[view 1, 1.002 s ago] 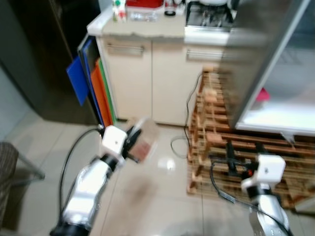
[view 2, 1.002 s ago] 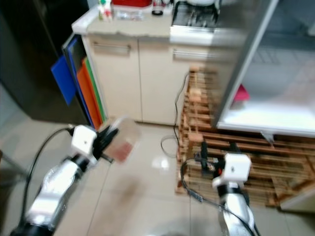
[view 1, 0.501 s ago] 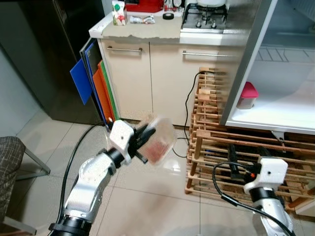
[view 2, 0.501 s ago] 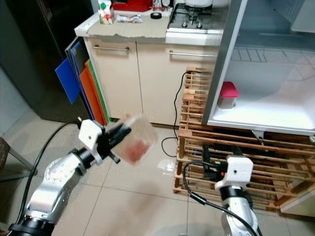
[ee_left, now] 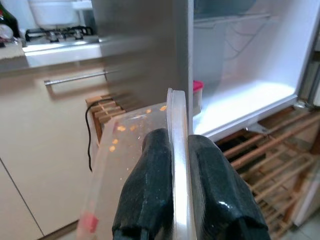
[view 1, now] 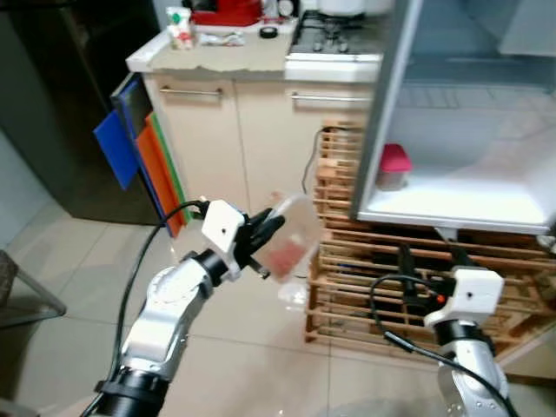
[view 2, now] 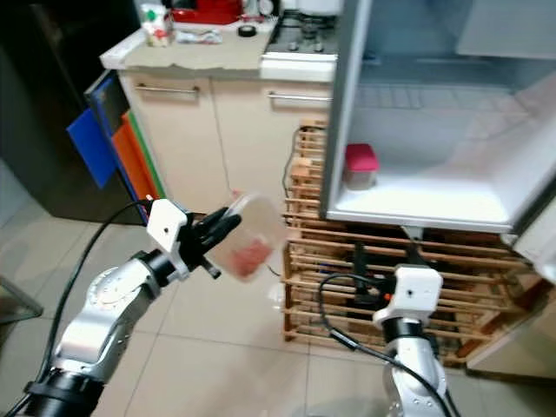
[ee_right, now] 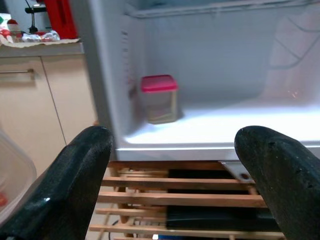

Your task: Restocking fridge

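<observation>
Clear container (view 1: 287, 243) | pinched by rim | left end effector (view 1: 268, 233) | before fridge (view 1: 460, 130)

Left gripper (view 1: 265, 233) raised forward, fingers clamped; right gripper (ee_right: 180, 175) low, fingers spread.

no writing, label, brand, number or sign can be read anywhere here. the small carton (view 1: 180, 26) on the counter (view 1: 226, 59) has green and red printing, but it is too small and blurred to make out. the red-lidded tub (ee_right: 158, 98) in the fridge (ee_right: 240, 125) bears no lettering that shows, and the clear container (view 2: 248, 248) in the left gripper (view 2: 213, 239) is plain plastic. the red appliance (view 1: 224, 12) on the counter shows no name.
</observation>
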Available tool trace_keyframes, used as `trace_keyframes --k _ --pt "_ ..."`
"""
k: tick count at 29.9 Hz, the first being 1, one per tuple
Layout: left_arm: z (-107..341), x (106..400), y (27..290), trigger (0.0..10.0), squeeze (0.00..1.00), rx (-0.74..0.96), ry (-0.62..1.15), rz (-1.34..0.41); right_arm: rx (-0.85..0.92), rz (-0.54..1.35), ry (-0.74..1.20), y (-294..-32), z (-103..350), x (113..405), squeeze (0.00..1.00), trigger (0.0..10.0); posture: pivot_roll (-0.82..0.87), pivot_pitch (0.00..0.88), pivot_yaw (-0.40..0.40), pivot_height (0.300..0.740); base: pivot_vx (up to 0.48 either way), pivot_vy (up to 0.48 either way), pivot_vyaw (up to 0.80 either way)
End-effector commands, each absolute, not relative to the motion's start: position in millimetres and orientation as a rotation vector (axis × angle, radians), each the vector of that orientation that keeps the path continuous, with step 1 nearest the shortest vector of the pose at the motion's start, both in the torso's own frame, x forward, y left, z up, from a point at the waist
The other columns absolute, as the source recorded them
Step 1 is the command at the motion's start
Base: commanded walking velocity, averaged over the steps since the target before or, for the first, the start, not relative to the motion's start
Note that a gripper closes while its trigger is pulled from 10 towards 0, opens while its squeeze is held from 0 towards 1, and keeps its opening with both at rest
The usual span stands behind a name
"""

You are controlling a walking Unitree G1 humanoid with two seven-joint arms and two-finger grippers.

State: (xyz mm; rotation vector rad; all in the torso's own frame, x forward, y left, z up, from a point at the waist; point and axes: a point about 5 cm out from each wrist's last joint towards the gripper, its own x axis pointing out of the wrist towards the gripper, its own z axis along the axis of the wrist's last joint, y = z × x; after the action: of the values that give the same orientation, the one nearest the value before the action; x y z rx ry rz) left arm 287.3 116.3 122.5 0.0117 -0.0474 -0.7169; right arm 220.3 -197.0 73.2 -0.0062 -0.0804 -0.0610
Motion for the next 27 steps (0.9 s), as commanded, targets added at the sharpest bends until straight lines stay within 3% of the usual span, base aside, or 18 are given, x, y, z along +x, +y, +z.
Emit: trace_keyframes --k 1,8,15,20,22,27 --pt "135.1 290.4 108.1 10.0 0.00 0.006 -0.082 -0.756 -0.018 -0.069 -0.071 -199.8 72.5 221.1 0.00 10.0 -0.07 0.022 0.071 0.740 0.255 0.000 0.00" --pt "164.6 295.9 90.1 10.0 0.00 0.008 -0.121 -0.922 -0.019 -0.062 -0.069 -198.3 71.7 221.2 0.00 10.0 -0.06 0.028 0.069 0.740 0.000 0.000 0.00" --pt "178.6 316.9 66.5 10.0 0.00 -0.019 -0.143 -0.970 -0.024 -0.069 -0.091 -198.6 77.0 223.9 0.00 10.0 -0.08 0.034 0.072 0.740 0.000 0.000 0.00" --pt "193.5 332.1 34.7 10.0 0.00 -0.104 -0.158 -0.994 -0.031 -0.085 -0.102 -200.1 80.3 219.0 0.00 10.0 -0.13 0.059 0.079 0.740 0.000 0.000 0.00" --pt "193.5 332.1 34.7 10.0 0.00 -0.104 -0.158 -0.994 -0.031 -0.085 -0.102 -200.1 80.3 219.0 0.00 10.0 -0.13 0.059 0.079 0.740 0.000 0.000 0.00" --pt "202.6 349.2 7.4 10.0 0.00 -0.268 -0.113 -0.973 -0.046 -0.104 -0.087 -203.3 81.6 203.3 0.00 10.0 -0.17 0.097 0.076 0.740 0.000 0.000 0.00"
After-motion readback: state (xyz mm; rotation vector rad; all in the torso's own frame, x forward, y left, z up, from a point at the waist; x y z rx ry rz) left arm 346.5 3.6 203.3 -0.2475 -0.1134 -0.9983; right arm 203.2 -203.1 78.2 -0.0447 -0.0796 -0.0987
